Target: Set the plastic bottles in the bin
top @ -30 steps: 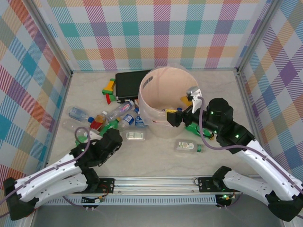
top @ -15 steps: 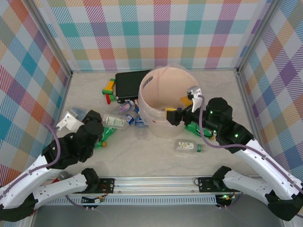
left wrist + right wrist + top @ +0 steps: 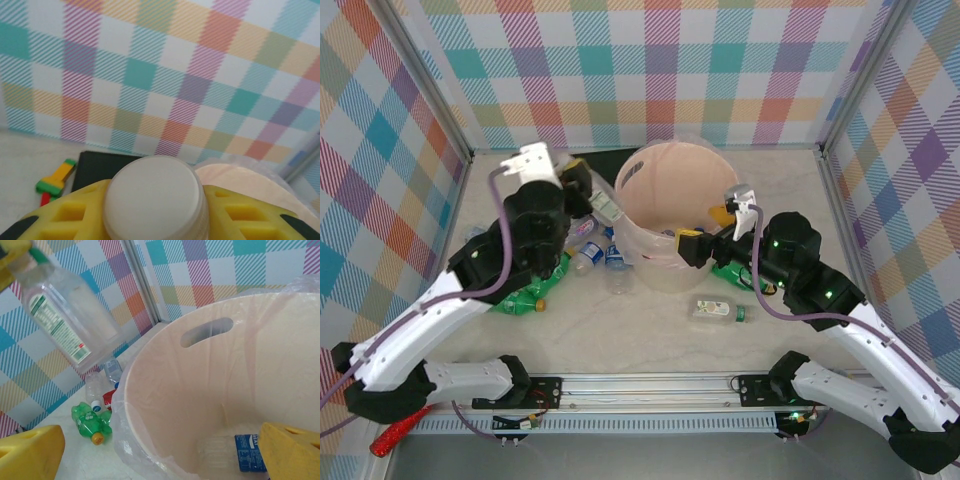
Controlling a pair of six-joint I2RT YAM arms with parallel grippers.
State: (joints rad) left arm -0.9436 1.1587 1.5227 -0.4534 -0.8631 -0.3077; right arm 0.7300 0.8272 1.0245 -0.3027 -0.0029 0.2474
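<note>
Left gripper [image 3: 590,193] was clamped on a clear bottle [image 3: 65,315], holding it raised and tilted just beside the left rim of the bin [image 3: 665,185]. Below it on the table [image 3: 650,345] lay a green bottle [image 3: 525,298], and a huddle of clear bottles [image 3: 588,252] lay just beside the bin's wall. Inside the bin lay a blue-labelled bottle [image 3: 247,452]. Right gripper [image 3: 708,228] hung at the bin's near-right rim, jaws wide with nothing between them, and a green-capped bottle [image 3: 715,310] lay on the table near it.

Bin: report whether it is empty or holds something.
Not empty: in the right wrist view a clear, blue-labelled bottle lies at the bottom of the bin.
</note>
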